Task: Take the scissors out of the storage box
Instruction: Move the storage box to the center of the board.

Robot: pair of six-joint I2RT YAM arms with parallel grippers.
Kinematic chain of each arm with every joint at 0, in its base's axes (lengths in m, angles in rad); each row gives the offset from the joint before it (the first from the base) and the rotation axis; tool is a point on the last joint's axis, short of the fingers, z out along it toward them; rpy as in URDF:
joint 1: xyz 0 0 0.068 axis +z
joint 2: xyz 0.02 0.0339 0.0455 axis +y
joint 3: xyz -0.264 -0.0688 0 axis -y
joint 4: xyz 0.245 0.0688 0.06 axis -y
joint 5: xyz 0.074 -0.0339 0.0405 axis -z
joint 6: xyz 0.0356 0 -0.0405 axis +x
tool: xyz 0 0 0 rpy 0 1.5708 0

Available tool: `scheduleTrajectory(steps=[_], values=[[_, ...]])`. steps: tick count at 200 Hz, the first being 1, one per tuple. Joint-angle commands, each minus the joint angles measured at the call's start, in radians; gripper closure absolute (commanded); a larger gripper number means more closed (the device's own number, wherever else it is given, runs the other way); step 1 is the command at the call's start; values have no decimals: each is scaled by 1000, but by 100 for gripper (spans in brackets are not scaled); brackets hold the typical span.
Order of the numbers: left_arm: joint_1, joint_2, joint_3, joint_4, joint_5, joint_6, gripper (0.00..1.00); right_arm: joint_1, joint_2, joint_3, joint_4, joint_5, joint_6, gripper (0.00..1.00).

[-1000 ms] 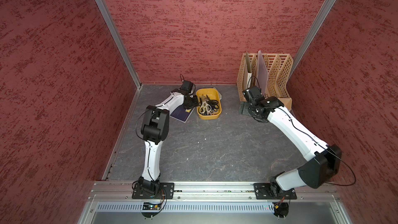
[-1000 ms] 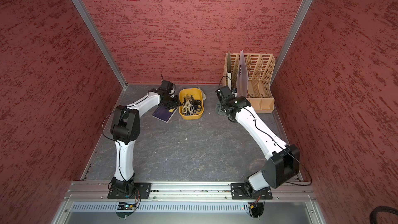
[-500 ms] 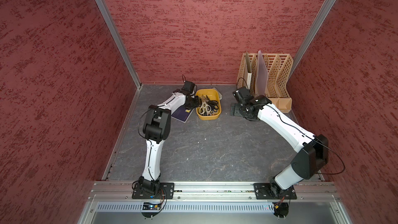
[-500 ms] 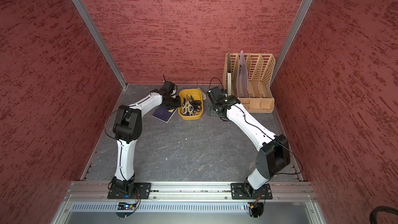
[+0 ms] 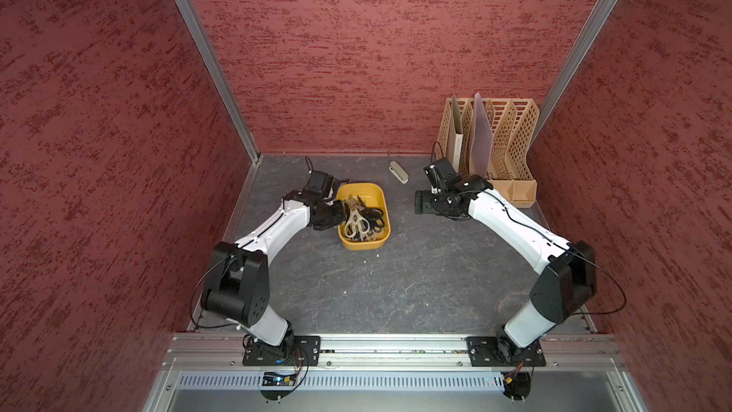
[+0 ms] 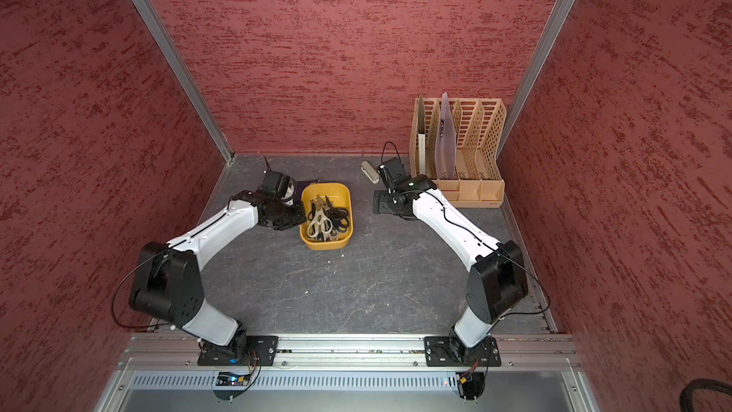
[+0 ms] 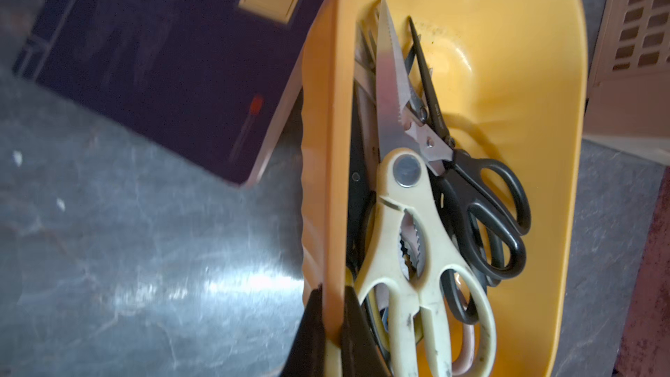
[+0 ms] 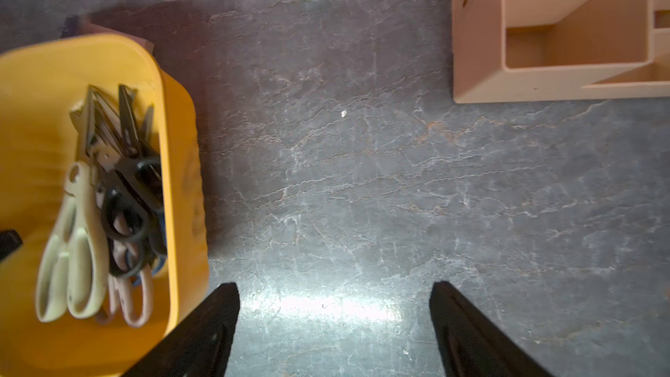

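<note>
Ok, starting from the left: there's a dark purple book [image 7: 163,59] lying flat on the desk [image 5: 396,283], just beside the storage box [image 5: 362,244]. My left jaws are clenched on that box's left wall, one finger [image 7: 311,335] outside and one inside, pinching the yellow plastic. The scissors [image 7: 406,233] are piled inside the box, handles toward me, tips toward the back wall. A cream-handled pair sits on top, with black-handled ones beside and under it and a pinkish handle poking out underneath. Further right, near the back wall, a little grey stapler [image 5: 398,172] lies on the desk. My right jaws are spread wide and holding nothing, hovering over bare desk between the box and the beige file organizer [image 5: 511,140]. The organizer's in the back right corner with a couple of folders standing in it.
</note>
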Motion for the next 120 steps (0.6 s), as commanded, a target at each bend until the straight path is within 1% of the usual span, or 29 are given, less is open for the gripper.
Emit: scheduleTrajectory(steps=[1,20,52,85,99,116,120], values=[[-45,-114,-112,135,73,-39,100,13,-15,-11,22,-74,-38,13],[-108,-200,-179,145,65,-58,100,15,-46,-41,22,-89,-62,14],[-179,-275,-232,66,-35,-144,100,18,-88,-104,41,-136,-75,15],[-249,-293,-266,14,-137,-214,100,35,-106,-140,59,-202,-52,18],[-271,-282,-270,-2,-194,-230,100,43,-113,-154,72,-235,-29,22],[-282,-261,-282,13,-219,-228,100,61,-112,-159,74,-274,-10,28],[-283,-255,-284,18,-224,-224,97,69,-113,-161,73,-277,-5,29]])
